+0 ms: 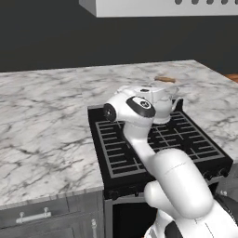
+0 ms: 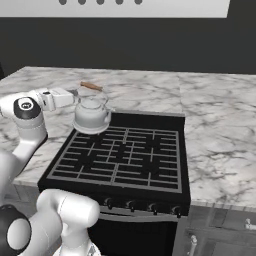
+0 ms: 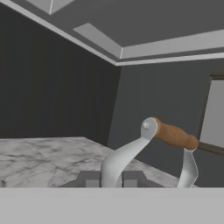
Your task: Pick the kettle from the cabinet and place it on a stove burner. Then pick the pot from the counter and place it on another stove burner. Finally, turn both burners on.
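1. The kettle [image 2: 91, 114] is out of the cabinet and is held in the air over the back of the stove [image 2: 120, 160]. From the right base view its base looks to hang well above the grate; it has not been set down yet.

2. The gripper [image 2: 70, 98] reaches in sideways at the kettle's handle [image 3: 175, 135]. In the hand view the two dark fingertips [image 3: 133, 178] stand close together on either side of the handle's silvery strap, so I'd say the jaws are pinched shut on the kettle.

3. As I judge it, the first step is nearly done: the kettle is still being carried, and what remains there is to lower it onto a burner, let go and back the hand away.

4. Everything else is left. The pot has yet to be fetched from the counter [image 1: 46, 116] and put on another burner, and neither burner looks lit to me. The knobs [image 2: 140, 206] along the front edge of the stove appear untouched.

5. Counting what I can see: one kettle, one stove with its black grates, a row of four knobs, one arm with one gripper, and one hood [image 1: 162, 7] overhead. The marble counter runs on both sides of the stove, with a drawer handle [image 1: 33, 216] below.
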